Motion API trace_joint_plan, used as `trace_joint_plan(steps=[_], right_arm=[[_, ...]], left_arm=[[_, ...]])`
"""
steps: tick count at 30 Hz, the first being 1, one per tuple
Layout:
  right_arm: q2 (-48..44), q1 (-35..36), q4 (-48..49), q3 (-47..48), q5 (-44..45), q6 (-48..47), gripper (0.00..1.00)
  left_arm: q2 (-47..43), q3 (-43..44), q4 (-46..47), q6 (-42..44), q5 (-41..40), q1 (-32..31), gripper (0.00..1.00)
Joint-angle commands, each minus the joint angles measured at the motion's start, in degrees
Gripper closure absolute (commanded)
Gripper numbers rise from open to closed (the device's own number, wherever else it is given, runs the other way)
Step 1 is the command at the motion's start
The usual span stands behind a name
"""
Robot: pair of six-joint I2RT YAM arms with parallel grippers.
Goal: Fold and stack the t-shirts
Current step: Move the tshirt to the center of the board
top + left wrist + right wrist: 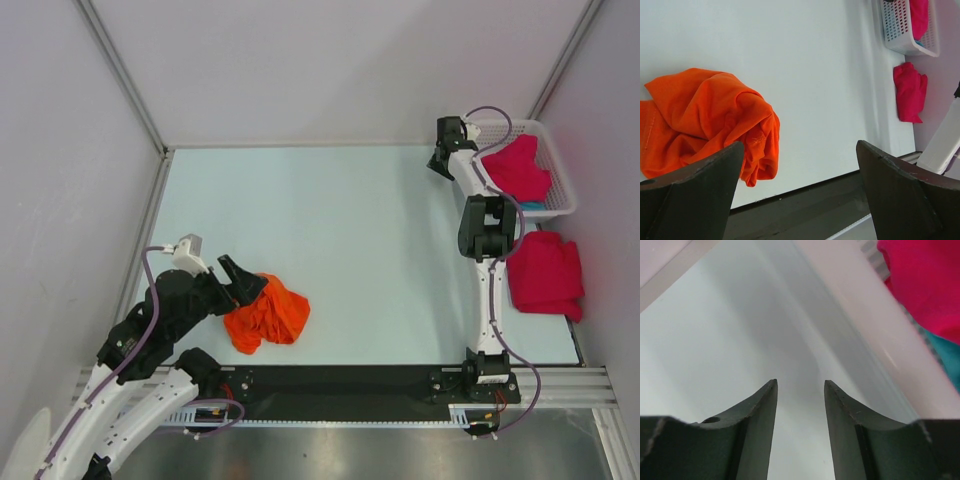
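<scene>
A crumpled bright orange t-shirt lies on the table near the front left; it also shows in the left wrist view. My left gripper is wide open and empty, just left of and above it. One magenta-red t-shirt lies folded on the table at the right. Another magenta-red t-shirt lies in the white basket, over a teal t-shirt of which only an edge shows. My right gripper is open and empty beside the basket's left wall.
The pale table is walled at the back and both sides. The basket stands in the far right corner; its wall crosses the right part of the right wrist view, with magenta cloth and teal cloth inside. A black rail runs along the near edge.
</scene>
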Motion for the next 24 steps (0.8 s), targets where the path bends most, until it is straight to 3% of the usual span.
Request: trace_joint_plan(steps=[1,5,9,14,17,21,24], right_arm=[[-7.64,-2.29,-2.04,-1.6,0.84,4.27,0.52],[-12.21,2.44,-2.65,-0.1,-1.78,4.36,0.49],[-21.76,7.28,-1.53,-6.14,-7.41,4.1,0.49],[-36.45,17.12,4.71,-32.48,-15.06,2.6,0.48],[-46.03,26.87,8.06,-46.61,-12.1,3.03,0.47],[-55.27,36.11,6.84,-60.62,-9.44,7.77,0.47],[-63.61,42.26,7.8,-70.02,-7.42,11.81,0.47]], left_arm=[[0.6,0.66,2.2,0.47,0.53,-0.13,0.0],[1.21,1.01,2.12,0.2,1.67,-0.13,0.0],[3.23,2.5,2.12,2.47,1.59,-0.13,0.0],[12.62,12.16,1.85,8.63,0.53,-0.04,0.0],[20.18,15.59,2.56,12.76,2.45,0.48,0.01],[26.35,15.78,3.17,12.26,7.45,4.6,0.0],[25.65,9.82,9.65,7.79,15.8,11.63,0.0]])
